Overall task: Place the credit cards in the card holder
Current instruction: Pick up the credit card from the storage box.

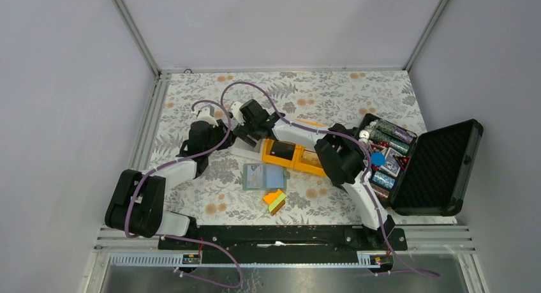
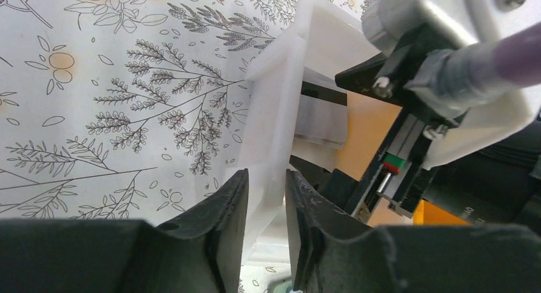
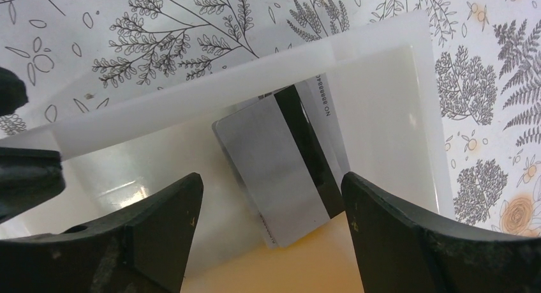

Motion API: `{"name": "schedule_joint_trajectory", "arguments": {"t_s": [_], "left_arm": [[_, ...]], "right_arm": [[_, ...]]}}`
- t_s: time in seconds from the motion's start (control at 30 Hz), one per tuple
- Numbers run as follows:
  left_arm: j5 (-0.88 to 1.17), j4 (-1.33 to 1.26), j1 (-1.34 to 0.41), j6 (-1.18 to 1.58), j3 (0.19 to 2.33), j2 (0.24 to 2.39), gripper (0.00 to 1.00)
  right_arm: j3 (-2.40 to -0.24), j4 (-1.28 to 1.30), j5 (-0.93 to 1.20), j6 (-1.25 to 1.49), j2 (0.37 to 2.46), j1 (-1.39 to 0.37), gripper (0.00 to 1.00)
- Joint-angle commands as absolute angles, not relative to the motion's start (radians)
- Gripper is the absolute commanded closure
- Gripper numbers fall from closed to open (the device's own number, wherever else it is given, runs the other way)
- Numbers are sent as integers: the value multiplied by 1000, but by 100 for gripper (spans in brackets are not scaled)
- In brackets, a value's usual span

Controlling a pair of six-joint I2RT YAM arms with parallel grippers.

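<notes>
Right end effector (image 3: 269, 191) is wide open, hanging right over the striped card (image 3: 268, 165), which sits pretty much dead centre between its two fingers, not touching either one. That card lies flat inside a white tray (image 3: 383, 82), tilted a bit off the tray's edges, with a second card (image 3: 328, 95) tucked under it on the far side and showing a printed number. The near corner of the striped card points toward the orange box (image 3: 287, 267). Left end effector (image 2: 265, 184) is closing on the tray's upright wall, one finger on each side, with the striped card just past that wall, up and to the right of its fingertips. The card holder (image 1: 264, 177) lies open on the counter (image 1: 319, 95), well apart from both end effectors, back toward the arm bases and just beside the orange box.
</notes>
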State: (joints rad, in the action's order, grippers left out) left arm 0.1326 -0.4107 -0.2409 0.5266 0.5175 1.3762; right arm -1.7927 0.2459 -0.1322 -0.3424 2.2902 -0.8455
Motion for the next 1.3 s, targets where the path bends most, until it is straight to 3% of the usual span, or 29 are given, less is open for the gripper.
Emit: {"name": "schedule_joint_trajectory", "arguments": {"t_s": [0.0,0.3,0.63,0.73,0.87,1.27], "left_arm": [[146,-469,-239,524,551,1390,72],[101,-456,-239,554,536,1368,77],[61,-452,-228,606,500,1322,80],[52,-445,-220,610,490,1309,80],[41,-443,-209,616,472,1284,80],[54,-442,-196,630,466,1258,79]], "right_arm": [[-1825,268,-152,-385,2340,-841,16],[-1814,263,-216,-422,2386,-840,33],[-1745,187,-271,-460,2382,-841,42],[-1725,176,-277,-458,2370,-841,51],[-1680,132,-288,-453,2313,-842,70],[-1640,37,-361,-481,2217,-853,80]]}}
